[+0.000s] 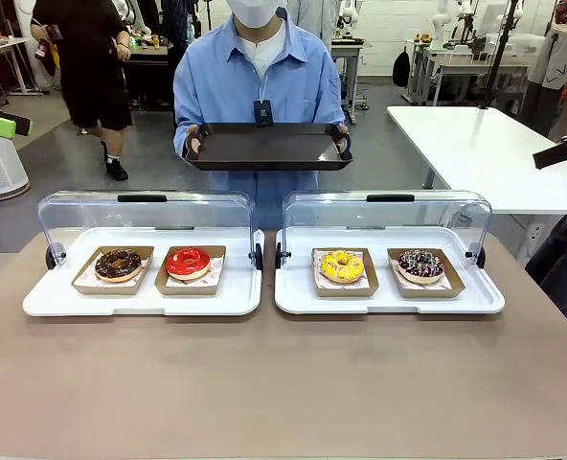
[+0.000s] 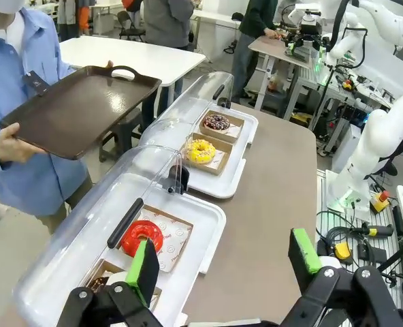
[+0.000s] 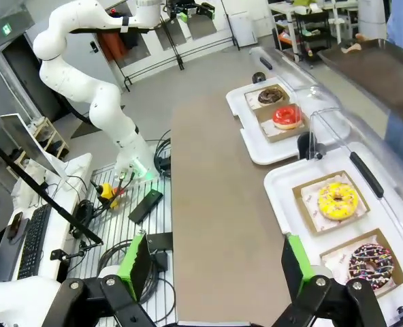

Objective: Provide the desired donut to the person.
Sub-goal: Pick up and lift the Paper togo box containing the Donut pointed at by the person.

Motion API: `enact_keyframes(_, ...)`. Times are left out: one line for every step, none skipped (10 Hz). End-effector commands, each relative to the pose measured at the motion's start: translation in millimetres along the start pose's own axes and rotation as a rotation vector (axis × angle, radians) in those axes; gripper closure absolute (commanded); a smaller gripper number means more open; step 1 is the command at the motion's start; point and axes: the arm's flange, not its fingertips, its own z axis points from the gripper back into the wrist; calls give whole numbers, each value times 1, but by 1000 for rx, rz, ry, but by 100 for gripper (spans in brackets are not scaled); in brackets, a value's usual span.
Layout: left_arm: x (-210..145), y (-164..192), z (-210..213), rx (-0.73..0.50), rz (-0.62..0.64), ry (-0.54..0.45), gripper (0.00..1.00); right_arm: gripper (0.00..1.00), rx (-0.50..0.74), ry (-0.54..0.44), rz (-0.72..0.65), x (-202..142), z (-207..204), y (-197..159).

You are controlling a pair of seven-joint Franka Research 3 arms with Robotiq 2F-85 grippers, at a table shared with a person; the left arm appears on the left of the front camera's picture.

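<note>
Four donuts lie in brown paper trays: a chocolate one (image 1: 119, 264) and a red-glazed one (image 1: 189, 263) in the left white tray (image 1: 54, 297), a yellow one (image 1: 342, 265) and a dark sprinkled one (image 1: 420, 265) in the right white tray (image 1: 475, 299). Both clear lids stand open. Across the table the person (image 1: 255, 77) holds out a dark serving tray (image 1: 269, 147) in both hands. My left gripper (image 2: 223, 262) hangs open and empty high over the table's left edge, beside the left tray. My right gripper (image 3: 215, 262) is open and empty, over the table edge beside the right tray.
A white table (image 1: 485, 144) stands at the back right. Bystanders and other benches are behind the person. Bare brown tabletop (image 1: 283, 383) stretches in front of both trays. The raised lids (image 1: 145, 216) (image 1: 389, 216) stand between the donuts and the person.
</note>
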Motion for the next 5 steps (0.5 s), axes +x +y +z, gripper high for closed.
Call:
enact_keyframes(1, 0, 0, -8, -3, -5, 0, 0, -79, 26, -49, 3, 1, 6)
enact_keyframes(1, 0, 0, -8, -3, -5, 0, 0, -110, 69, -67, 3, 2, 11)
enact_keyframes(1, 0, 0, -8, -3, -5, 0, 0, -122, 100, -93, 2, 1, 12)
enact_keyframes(1, 0, 0, -8, -3, -5, 0, 0, -137, 125, -112, 2, -2, 11)
enact_keyframes(1, 0, 0, -8, -3, -5, 0, 0, -86, 52, -45, 4, 9, 5)
